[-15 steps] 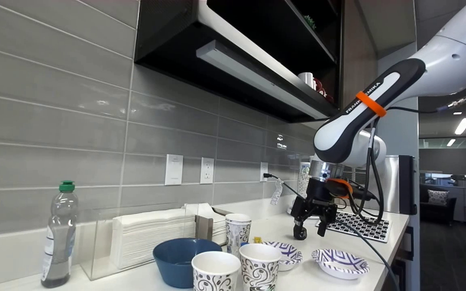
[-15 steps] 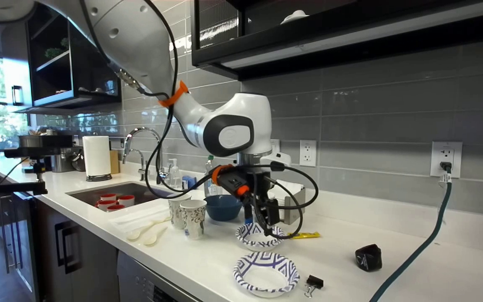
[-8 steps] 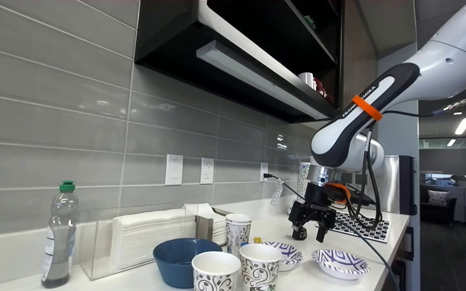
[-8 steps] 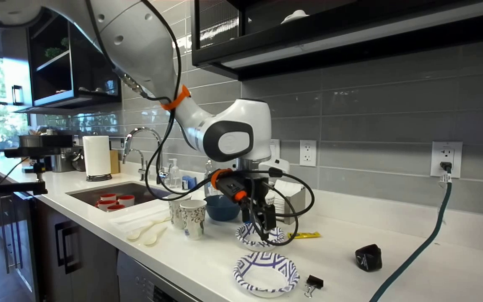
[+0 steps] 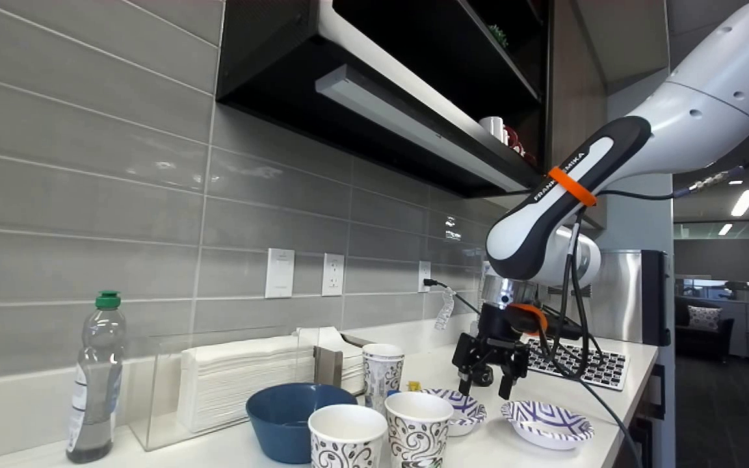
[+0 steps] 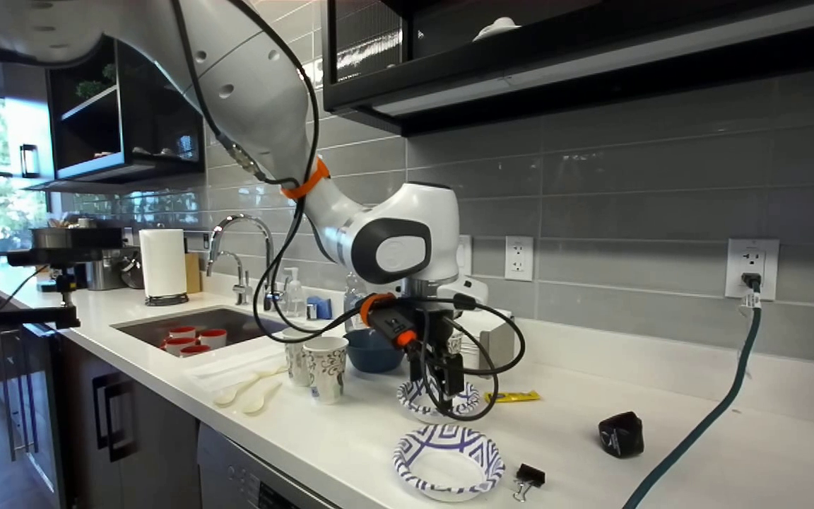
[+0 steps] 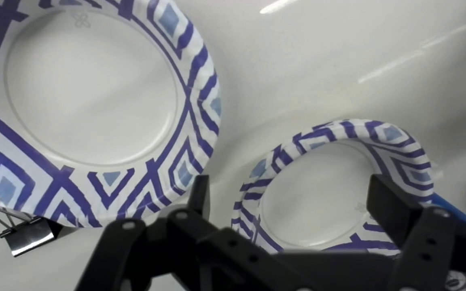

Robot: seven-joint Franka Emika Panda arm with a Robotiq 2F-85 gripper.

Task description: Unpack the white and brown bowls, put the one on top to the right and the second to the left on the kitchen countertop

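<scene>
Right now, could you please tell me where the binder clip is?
In an exterior view, the binder clip lies on the countertop just right of the nearer patterned bowl.

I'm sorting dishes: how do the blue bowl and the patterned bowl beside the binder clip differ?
The blue bowl is plain; the patterned bowl is white with purple markings. The blue bowl is deep, the patterned bowl shallow. Both stand open side up on the countertop.
</scene>
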